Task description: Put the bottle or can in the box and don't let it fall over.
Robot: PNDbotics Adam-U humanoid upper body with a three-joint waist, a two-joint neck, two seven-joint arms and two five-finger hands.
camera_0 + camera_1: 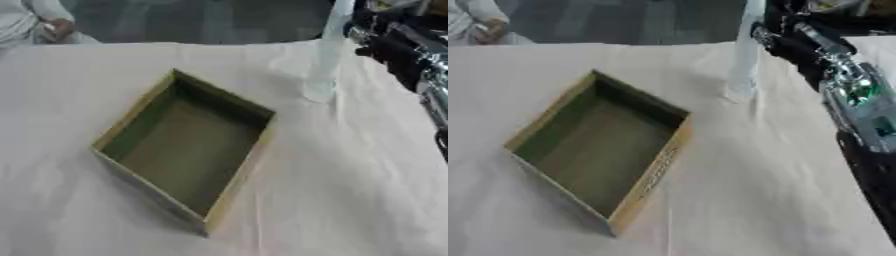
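1. A pale, clear bottle (pixel 325 55) is seen upper right of centre, upright, its long axis near vertical, its base at or just above the cloth.
2. Its upper part is met by the right hand (pixel 374 31) at the upper right; whether the fingers are clasped round it cannot be told.
3. An open cardboard box (pixel 229 185) is set askew at centre-left, apart from the bottle.
4. White cloth (pixel 350 190) covers the table.
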